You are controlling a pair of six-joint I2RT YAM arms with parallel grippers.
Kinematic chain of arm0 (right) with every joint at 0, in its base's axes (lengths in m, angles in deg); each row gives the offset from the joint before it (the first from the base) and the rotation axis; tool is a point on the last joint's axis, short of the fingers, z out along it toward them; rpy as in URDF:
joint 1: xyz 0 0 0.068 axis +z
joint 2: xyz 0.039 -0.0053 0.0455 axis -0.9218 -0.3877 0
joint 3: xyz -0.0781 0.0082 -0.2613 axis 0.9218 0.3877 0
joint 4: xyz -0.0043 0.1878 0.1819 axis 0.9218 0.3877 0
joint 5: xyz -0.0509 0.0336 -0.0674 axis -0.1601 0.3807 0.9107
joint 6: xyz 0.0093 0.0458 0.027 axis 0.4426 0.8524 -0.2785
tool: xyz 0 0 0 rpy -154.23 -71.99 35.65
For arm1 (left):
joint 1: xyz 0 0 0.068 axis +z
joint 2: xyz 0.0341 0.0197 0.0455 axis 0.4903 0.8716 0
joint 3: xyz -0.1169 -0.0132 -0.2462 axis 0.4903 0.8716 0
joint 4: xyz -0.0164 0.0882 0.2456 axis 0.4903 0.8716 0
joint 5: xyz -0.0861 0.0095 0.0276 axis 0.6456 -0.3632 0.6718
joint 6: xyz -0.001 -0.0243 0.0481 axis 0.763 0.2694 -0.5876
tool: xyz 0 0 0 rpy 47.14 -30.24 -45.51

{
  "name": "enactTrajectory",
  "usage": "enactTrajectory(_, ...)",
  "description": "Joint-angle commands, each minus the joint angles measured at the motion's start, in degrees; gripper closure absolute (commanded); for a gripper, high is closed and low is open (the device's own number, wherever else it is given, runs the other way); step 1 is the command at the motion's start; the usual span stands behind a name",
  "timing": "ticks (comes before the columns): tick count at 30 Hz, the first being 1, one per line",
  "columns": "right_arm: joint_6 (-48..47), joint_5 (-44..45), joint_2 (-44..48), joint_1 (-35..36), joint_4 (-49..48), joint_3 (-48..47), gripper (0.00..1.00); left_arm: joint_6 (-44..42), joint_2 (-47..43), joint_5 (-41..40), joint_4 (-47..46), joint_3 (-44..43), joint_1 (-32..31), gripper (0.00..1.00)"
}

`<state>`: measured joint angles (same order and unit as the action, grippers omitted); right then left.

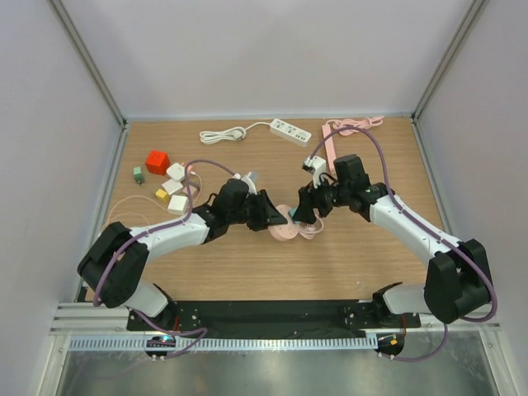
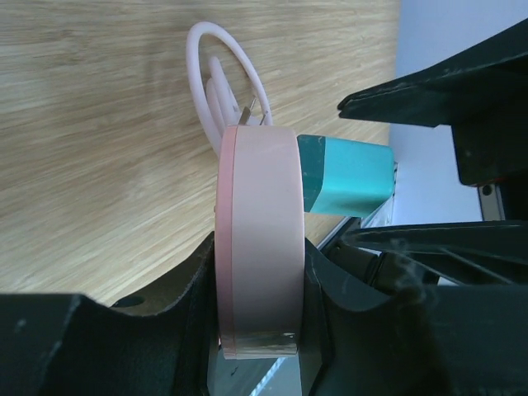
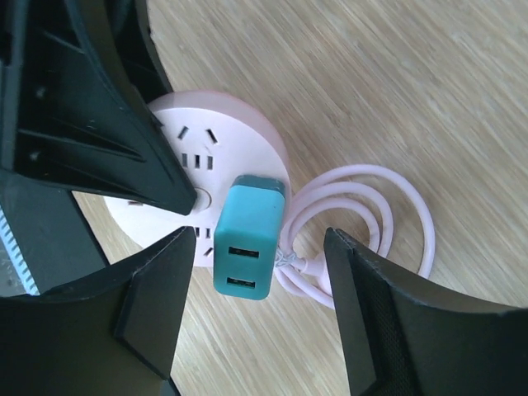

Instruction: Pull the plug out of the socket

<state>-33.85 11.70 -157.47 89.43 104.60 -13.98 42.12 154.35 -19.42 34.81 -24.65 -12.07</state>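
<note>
A round pink socket (image 2: 260, 239) stands on edge just above the table, and my left gripper (image 2: 260, 330) is shut on its rim. A teal two-port plug (image 3: 247, 239) sticks out of the socket's face (image 3: 206, 148). My right gripper (image 3: 260, 280) is open, one finger on each side of the plug with a gap on both sides. From above, the two grippers meet at mid-table: left gripper (image 1: 268, 213), right gripper (image 1: 307, 210), the socket (image 1: 285, 224) between them. The socket's pink cord (image 3: 371, 223) lies coiled on the wood beside it.
A white power strip (image 1: 290, 130) with its cord lies at the back. A pink strip (image 1: 330, 144) and a coiled pink cord sit behind the right arm. A red cube (image 1: 157, 161) and small white blocks (image 1: 176, 186) are at the left.
</note>
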Motion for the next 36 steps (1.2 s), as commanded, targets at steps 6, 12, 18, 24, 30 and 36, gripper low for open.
enactTrajectory(6,-1.6,6.1,-2.8,3.6,1.5,-3.2,0.51,3.0,-0.9,-4.1,0.8,-3.1,-0.2,1.0)
enactTrajectory(12,-1.0,7.9,0.2,3.9,1.3,-3.9,0.99,0.6,-1.1,-8.8,5.6,-3.2,-0.2,1.0)
enactTrajectory(18,4.2,5.0,8.5,-3.2,-5.4,0.6,0.99,-2.6,-1.2,-26.6,19.9,-4.3,0.0,1.0)
enactTrajectory(24,0.8,-9.9,7.5,-9.1,-2.6,0.1,0.99,-6.6,-3.7,-27.2,19.7,-4.2,0.3,1.0)
enactTrajectory(30,0.4,-10.8,6.9,-9.1,-2.7,0.2,0.99,-9.9,-6.8,-27.8,19.4,-4.0,0.5,1.0)
enactTrajectory(36,0.4,-10.6,6.7,-9.2,-3.1,0.5,0.99,-10.5,-8.9,-27.8,19.6,-2.2,0.9,1.0)
